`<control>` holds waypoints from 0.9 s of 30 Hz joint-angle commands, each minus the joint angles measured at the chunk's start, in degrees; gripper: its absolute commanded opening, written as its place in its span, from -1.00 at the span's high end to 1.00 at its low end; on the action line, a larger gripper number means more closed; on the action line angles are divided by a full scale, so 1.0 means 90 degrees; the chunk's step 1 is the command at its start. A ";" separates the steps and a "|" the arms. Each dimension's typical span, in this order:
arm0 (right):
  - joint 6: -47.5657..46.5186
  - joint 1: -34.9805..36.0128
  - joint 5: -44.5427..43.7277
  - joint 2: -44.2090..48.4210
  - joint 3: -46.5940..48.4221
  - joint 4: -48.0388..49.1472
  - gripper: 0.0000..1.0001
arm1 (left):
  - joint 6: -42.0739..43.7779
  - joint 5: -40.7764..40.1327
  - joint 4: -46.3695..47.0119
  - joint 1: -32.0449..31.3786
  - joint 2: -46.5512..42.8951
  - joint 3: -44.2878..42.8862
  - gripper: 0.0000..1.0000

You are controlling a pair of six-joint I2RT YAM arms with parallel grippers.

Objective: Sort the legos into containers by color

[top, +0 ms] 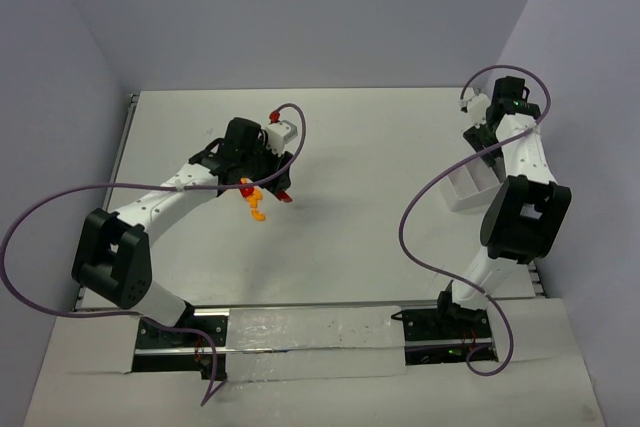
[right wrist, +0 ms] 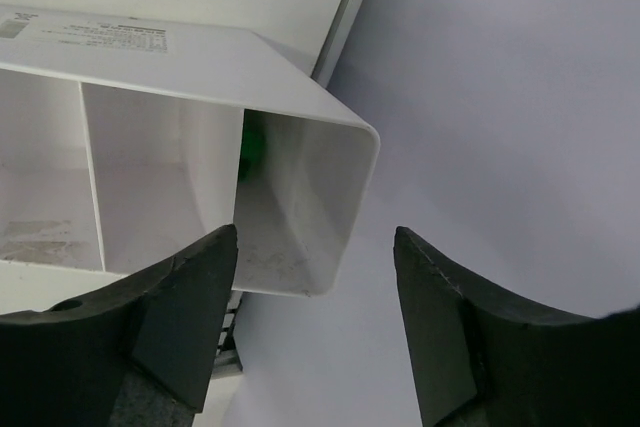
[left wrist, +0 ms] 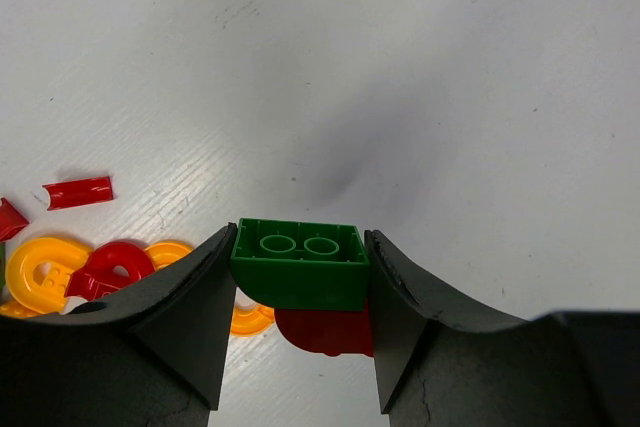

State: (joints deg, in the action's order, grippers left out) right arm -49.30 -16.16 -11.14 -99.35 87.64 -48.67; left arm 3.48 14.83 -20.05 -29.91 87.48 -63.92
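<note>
My left gripper (left wrist: 300, 277) is shut on a green lego brick (left wrist: 300, 265) with its hollow underside facing the camera. It holds the brick together with a red piece (left wrist: 325, 329). Loose legos lie to the left: yellow-orange rings (left wrist: 42, 273), a red piece (left wrist: 115, 265) and a red curved strip (left wrist: 78, 191). In the top view that gripper (top: 263, 183) is at the small pile of legos (top: 256, 205). My right gripper (right wrist: 316, 239) is open and empty over the corner of the white divided container (right wrist: 300, 97). Something green (right wrist: 252, 147) shows inside its end compartment.
The white containers (top: 468, 189) stand at the table's right edge, partly hidden under the right arm (top: 520, 207). The table's metal edge rail (right wrist: 345, 7) and the purple-grey wall run just beyond them. A purple cable loops from each arm.
</note>
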 commanded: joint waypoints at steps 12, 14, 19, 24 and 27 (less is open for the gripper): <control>0.3055 0.0820 0.3937 0.0810 0.1983 -0.1257 -1.00 | -0.1566 0.0720 0.0296 0.0621 -0.0219 -0.0848 1.00; 0.3847 0.1285 0.4462 0.1004 0.1593 -0.0942 -1.00 | -0.1810 0.0810 0.0323 0.0701 -0.0290 -0.0918 1.00; 0.5227 0.2799 0.5596 0.1059 0.0923 -0.0003 -1.00 | -0.2417 0.0171 0.0324 0.0715 -0.0403 -0.1053 1.00; 0.6544 0.3446 0.6339 0.0701 0.0560 0.0863 -1.00 | -0.3492 -0.0832 0.0315 0.0706 -0.0317 -0.1216 1.00; 0.7382 0.3681 0.6639 0.0551 0.0256 0.1560 -1.00 | -0.3831 -0.0945 0.0315 0.0706 -0.0276 -0.1286 1.00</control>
State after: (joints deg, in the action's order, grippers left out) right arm 3.18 15.52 41.46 -93.07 92.43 -45.32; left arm -23.23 11.29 -19.31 -23.53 86.15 -71.89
